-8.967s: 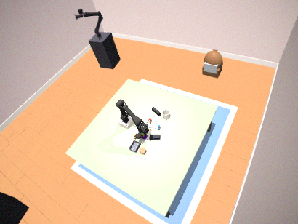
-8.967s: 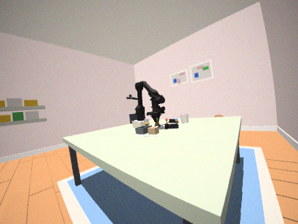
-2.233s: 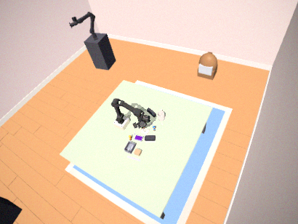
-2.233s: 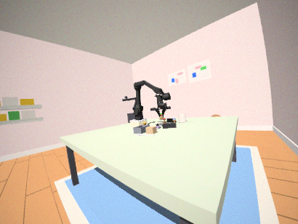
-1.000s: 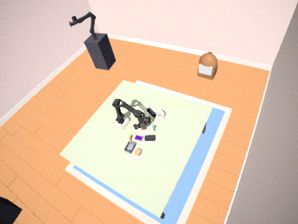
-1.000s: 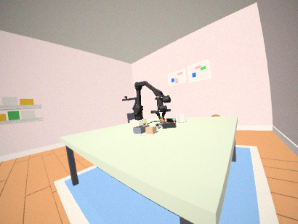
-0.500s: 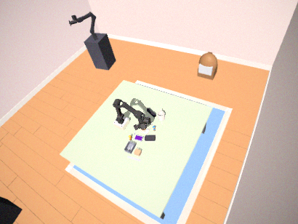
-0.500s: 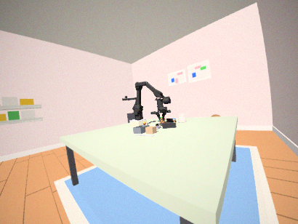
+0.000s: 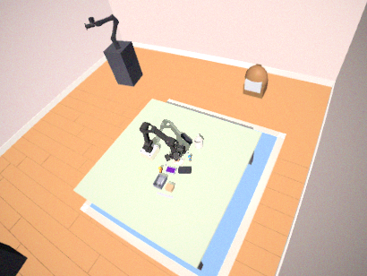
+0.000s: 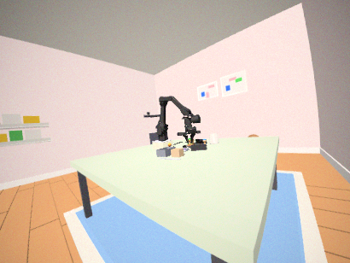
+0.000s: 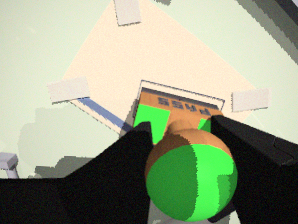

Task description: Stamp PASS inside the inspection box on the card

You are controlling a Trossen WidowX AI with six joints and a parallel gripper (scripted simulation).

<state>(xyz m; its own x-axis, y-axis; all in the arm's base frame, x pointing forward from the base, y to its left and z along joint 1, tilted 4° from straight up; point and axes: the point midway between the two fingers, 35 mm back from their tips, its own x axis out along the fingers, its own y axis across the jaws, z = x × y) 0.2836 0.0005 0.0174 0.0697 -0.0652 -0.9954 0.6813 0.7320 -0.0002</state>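
Note:
The PASS stamp point(image 11: 192, 175), with a green and brown round knob and a brown base lettered PASS, is upright between my fingers. My gripper point(image 11: 181, 128) point(image 10: 190, 141) is shut on it. The cream card point(image 11: 110, 55) lies below, taped at its corners, with a blue stripe. The stamp's base covers most of the inspection box point(image 11: 170, 87), whose far edge shows just beyond the base. The inside of the box is hidden. Whether the stamp touches the card I cannot tell. The purple ink pad point(image 9: 170, 170) lies open near the arm in the top view.
A black slab point(image 9: 184, 169) point(image 10: 198, 147) lies beside the pad. A small blue-topped object point(image 9: 190, 157) and an orange one point(image 9: 160, 169) stand nearby. A grey tray point(image 9: 160, 181), a tan block point(image 9: 170, 186) point(image 10: 177, 153) and a white mug point(image 9: 199, 142) point(image 10: 214, 138) are also there.

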